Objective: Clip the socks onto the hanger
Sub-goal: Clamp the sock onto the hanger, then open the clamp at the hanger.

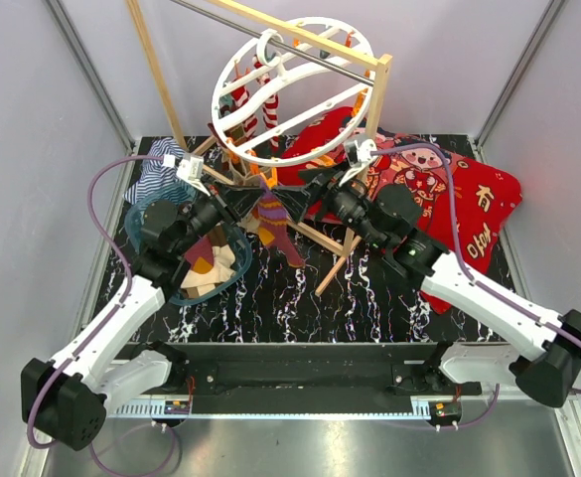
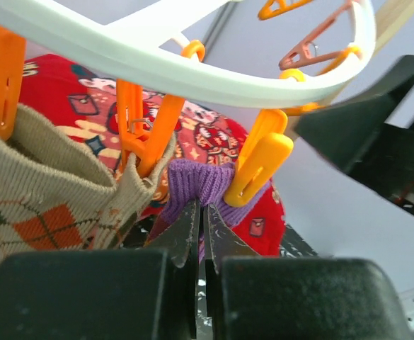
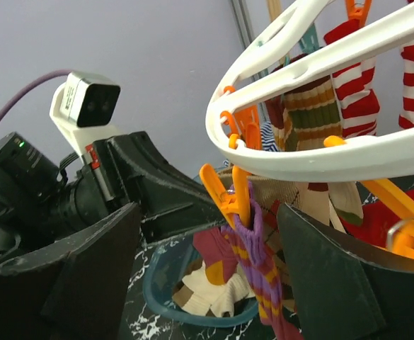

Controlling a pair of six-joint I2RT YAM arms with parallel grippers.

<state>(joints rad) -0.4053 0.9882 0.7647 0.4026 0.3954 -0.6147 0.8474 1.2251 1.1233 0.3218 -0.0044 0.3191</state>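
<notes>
The round white hanger (image 3: 348, 152) hangs at the far centre, red-white striped socks (image 3: 352, 78) and an argyle sock (image 2: 44, 205) already pegged on. A purple striped sock (image 3: 260, 276) hangs from an orange clip (image 3: 228, 195). The left gripper (image 2: 201, 212) is pinched shut, apparently on its cuff. The right gripper (image 3: 210, 262) stands wide open around it, holding nothing. More socks (image 1: 211, 266) lie in the blue basket (image 3: 161, 301) at left, so the job looks partly done.

Black white-veined marble surface (image 1: 300, 308), blue bowl (image 1: 203, 292) of socks (image 1: 211, 263) at left, blue-white striped cloth (image 1: 151, 177) far left, red cartoon-print blanket (image 1: 479, 224) spread far right, wooden frame (image 1: 332, 270) feet at centre.
</notes>
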